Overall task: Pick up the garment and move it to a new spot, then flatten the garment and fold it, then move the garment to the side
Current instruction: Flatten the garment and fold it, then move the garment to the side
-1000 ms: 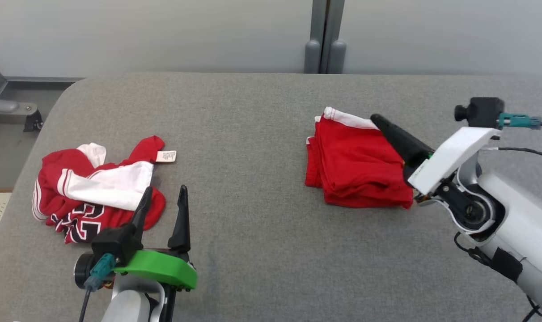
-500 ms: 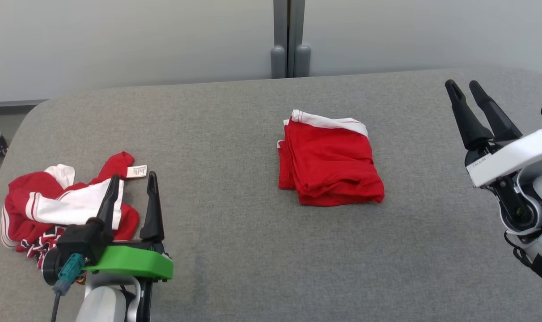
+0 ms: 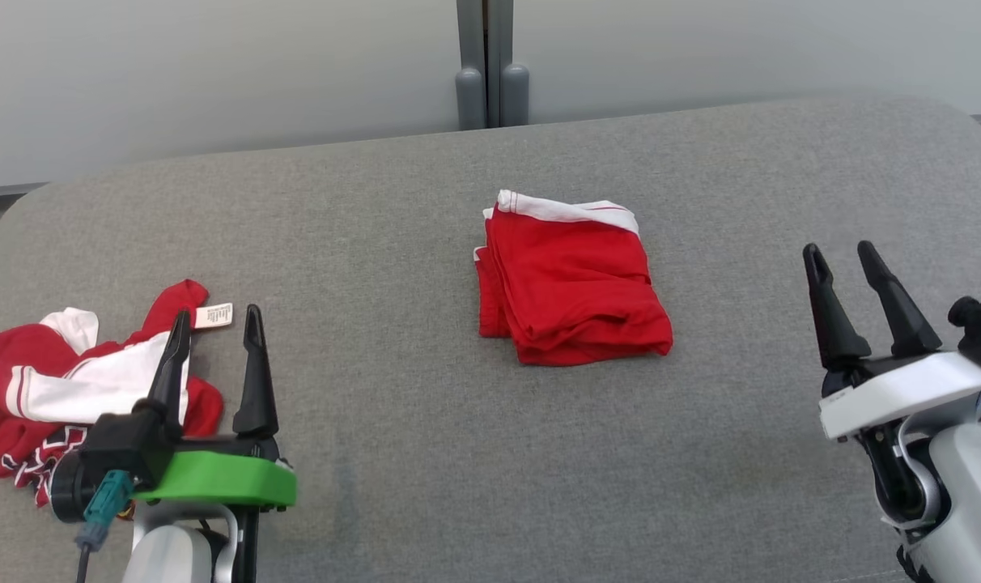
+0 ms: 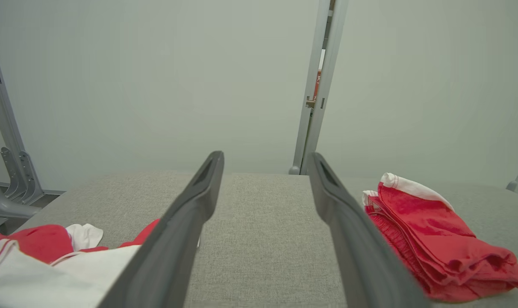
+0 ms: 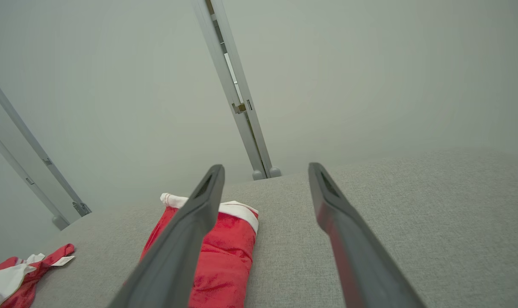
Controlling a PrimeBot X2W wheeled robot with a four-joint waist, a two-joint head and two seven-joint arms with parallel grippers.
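Folded garment (image 3: 570, 279) is lying near the middle of the grey table (image 3: 426, 453).
It is forming a thick red bundle, white band along its far edge. The table's coarse woven top is curving into rounded corners; behind it a smooth pale wall (image 3: 215, 73) is rising, split by a grey metal post (image 3: 490, 61). At the table's near left the left gripper (image 3: 218, 312) is hovering, fingers wide and empty, beside a crumpled red-and-white jersey (image 3: 70, 389); at its near right the right gripper (image 3: 838, 247) is hovering, equally spread and empty.
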